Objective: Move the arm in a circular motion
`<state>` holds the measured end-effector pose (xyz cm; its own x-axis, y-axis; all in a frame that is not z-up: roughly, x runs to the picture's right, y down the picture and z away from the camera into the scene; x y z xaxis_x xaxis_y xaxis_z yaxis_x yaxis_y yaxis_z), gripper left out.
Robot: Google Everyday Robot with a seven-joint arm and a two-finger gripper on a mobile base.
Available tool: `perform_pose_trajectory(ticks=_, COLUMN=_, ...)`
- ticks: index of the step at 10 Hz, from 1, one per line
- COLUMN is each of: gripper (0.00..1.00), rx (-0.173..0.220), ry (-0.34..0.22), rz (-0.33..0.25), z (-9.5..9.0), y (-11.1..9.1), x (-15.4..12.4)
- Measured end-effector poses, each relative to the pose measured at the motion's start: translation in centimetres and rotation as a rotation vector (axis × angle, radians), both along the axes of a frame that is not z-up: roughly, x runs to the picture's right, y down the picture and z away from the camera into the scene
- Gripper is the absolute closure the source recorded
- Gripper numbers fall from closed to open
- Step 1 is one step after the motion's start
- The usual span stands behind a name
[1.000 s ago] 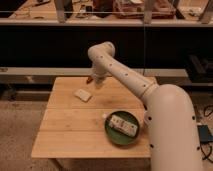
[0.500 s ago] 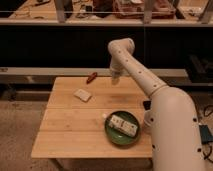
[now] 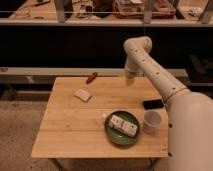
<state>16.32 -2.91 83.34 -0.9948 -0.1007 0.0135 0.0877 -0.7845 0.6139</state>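
**Arm (image 3: 159,79) sweep over table (image 3: 65,132): clearance and blind spots**

Position. The arm rises from the base (image 3: 192,132) at lower right. It climbs to a bend high above the table's far edge, then drops to the gripper (image 3: 130,79). The gripper hangs over that far edge, just right of a red item (image 3: 91,77), and appears clear of the wood.

Gripper state. Whether it is open or closed cannot be told. Nothing is seen held in it.

Recommendation. The task is a free circle, so no contact is wanted. In my judgement the loop should run at the present height or above. It should hold an even speed and a constant radius, and close on its starting point. A cup (image 3: 152,121), a dark flat thing (image 3: 153,104) and a plate (image 3: 111,137) bearing a packet (image 3: 123,125) sit on the table's right half. A pale block (image 3: 83,94) lies to the left. Dipping on the near half of the circle would risk the cup first.

Not determinable. The gripper's height above the table is hard to judge from this angle. The base is cut off at the right and bottom edges. The red item and the dark flat thing cannot be identified.
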Motion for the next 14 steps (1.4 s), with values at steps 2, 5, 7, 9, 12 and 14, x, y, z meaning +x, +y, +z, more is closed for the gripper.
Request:
perform_pose_trajectory(ticks=2, gripper=1.00, rx=-0.016, ry=0.024, rz=-0.006, z=-2.1, y=1.6, x=2.9)
perform_pose_trajectory(ticks=5, gripper=1.00, rx=-0.038, ry=0.007, rz=0.026, z=-4.9, y=4.5, x=5.0)
perform_pose_trajectory(ticks=7, gripper=1.00, rx=-0.046, ry=-0.040, rz=0.036, z=-6.9, y=6.4, x=5.2)
perform_pose_trajectory(ticks=9, gripper=1.00, rx=-0.052, ry=-0.085, rz=0.034, z=-8.8, y=8.3, x=5.1)
perform_pose_trajectory(ticks=12, gripper=1.00, rx=-0.053, ry=-0.117, rz=0.008, z=-11.2, y=10.4, x=5.0)
perform_pose_trajectory(ticks=14, gripper=1.00, rx=-0.053, ry=-0.158, rz=-0.030, z=-13.8, y=12.0, x=3.3)
